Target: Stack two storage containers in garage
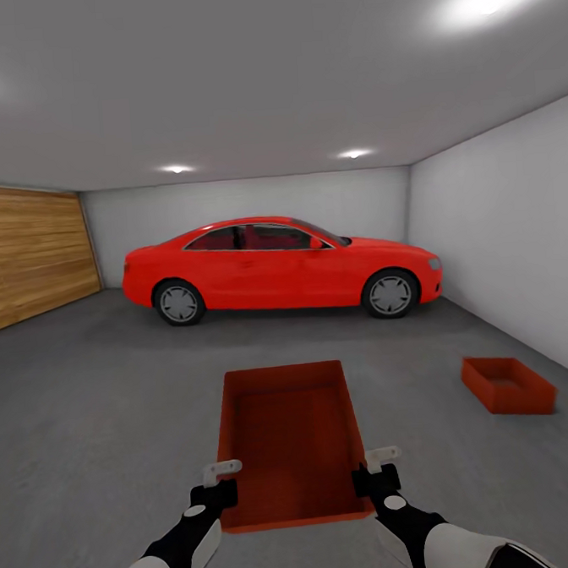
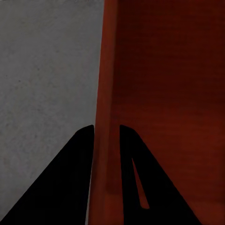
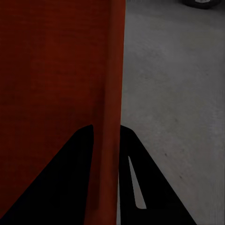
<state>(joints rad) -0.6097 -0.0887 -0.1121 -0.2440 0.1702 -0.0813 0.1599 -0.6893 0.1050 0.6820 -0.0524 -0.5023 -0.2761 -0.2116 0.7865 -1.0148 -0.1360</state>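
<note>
The storage container we carry hangs between our two grippers in the garage, on the near side of the red car. Our left gripper is closed on its left wall, the rim pinched between the fingers, and our right gripper is closed the same way on the right wall. The second storage container sits on the dark grey floor, nearer to us than the car's front end and close to the pale side wall. We judge the step in hand to be the stacking, so we should turn toward that box, keep ours level with both grips equal, square the walls over it, then lower gently before releasing.
</note>
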